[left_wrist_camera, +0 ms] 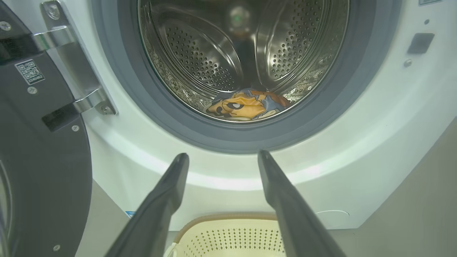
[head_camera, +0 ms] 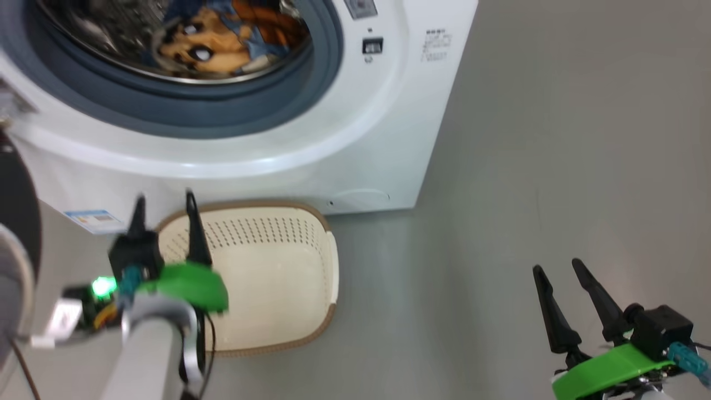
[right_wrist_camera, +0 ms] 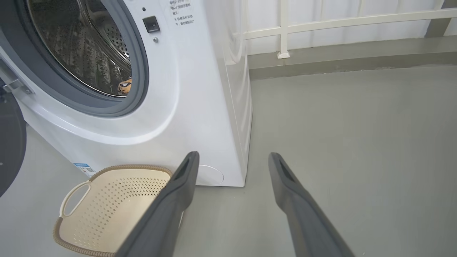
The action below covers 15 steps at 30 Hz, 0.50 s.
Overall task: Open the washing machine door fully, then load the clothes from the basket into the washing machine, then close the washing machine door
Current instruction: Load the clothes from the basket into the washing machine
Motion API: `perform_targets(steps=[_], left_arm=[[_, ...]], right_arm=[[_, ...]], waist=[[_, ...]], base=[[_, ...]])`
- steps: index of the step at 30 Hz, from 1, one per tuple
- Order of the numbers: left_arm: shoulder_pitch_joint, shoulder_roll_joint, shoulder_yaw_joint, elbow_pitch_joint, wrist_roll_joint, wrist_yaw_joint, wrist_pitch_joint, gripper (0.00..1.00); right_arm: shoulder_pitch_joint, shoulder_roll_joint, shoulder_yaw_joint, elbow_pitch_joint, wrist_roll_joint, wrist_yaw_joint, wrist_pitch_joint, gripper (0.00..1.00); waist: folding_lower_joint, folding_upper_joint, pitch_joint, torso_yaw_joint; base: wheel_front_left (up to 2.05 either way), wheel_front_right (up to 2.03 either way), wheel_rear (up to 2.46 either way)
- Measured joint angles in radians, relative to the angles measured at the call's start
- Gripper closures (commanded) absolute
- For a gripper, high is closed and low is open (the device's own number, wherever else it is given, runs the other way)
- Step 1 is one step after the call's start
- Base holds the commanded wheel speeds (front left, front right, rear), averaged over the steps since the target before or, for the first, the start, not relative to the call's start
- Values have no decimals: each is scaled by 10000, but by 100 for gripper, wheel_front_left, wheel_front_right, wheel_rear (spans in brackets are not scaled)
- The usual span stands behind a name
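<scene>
The white washing machine point(head_camera: 355, 139) stands with its black-rimmed door point(left_wrist_camera: 39, 171) swung wide open on the left. Orange, blue and cream clothes point(head_camera: 222, 39) lie low inside the steel drum point(left_wrist_camera: 200, 46); the left wrist view shows the clothes point(left_wrist_camera: 246, 104) just behind the grey rubber ring. On the floor before the machine sits the cream basket point(head_camera: 289, 328) with nothing in it. My left gripper point(head_camera: 165, 201) is open over the basket's left rim, fingers towards the machine, nothing between them. My right gripper point(head_camera: 558, 266) is open over bare floor to the right.
A blue label point(head_camera: 91, 218) sits at the machine's lower left corner. Grey floor point(head_camera: 555, 166) stretches to the right of the machine. In the right wrist view a low step and a white railing point(right_wrist_camera: 321, 21) run along the back.
</scene>
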Motion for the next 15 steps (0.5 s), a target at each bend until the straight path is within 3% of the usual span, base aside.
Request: perform_targets(steps=[15], left_arm=[[3556,-52,-33,-1937,-232,-418,2,0]], right_arm=[[998,257,-63,13,-215,0,0,0]], waist=[[0,0,-1573,435]], base=[[0,0,0]])
